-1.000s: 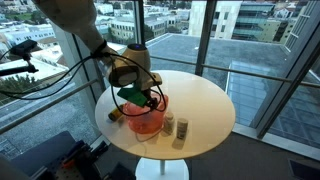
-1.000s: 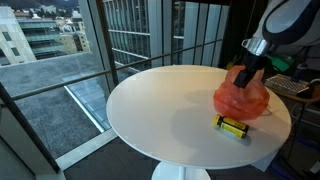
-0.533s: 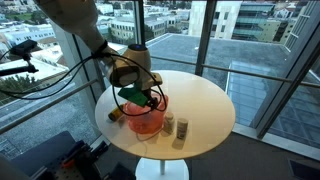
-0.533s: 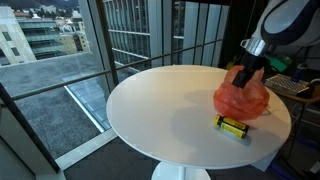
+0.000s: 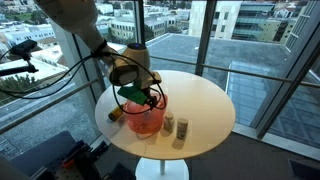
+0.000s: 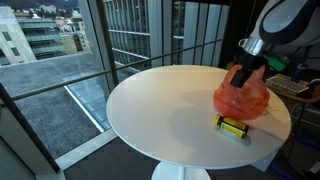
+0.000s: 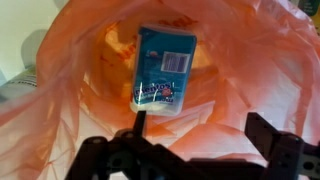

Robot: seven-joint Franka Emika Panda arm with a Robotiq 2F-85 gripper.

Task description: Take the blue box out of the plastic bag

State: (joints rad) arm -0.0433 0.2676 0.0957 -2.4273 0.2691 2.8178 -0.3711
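plastic bag [image 7: 60,110]: translucent orange-red. blue box [image 7: 163,68] inside bag: teal, white barcode patch, blue/white print at lower end. counter [image 6: 160,110]: plain white. item [image 6: 233,126] beside bag: yellow-green. tool [image 7: 200,140]: black.

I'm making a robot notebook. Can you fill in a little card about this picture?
Place: round white table
Bag: orange plastic bag, mouth open
Inside bag: blue box
Robot: hand open, over the bag's mouth
Beside bag: small yellow thing
Box out yet: no
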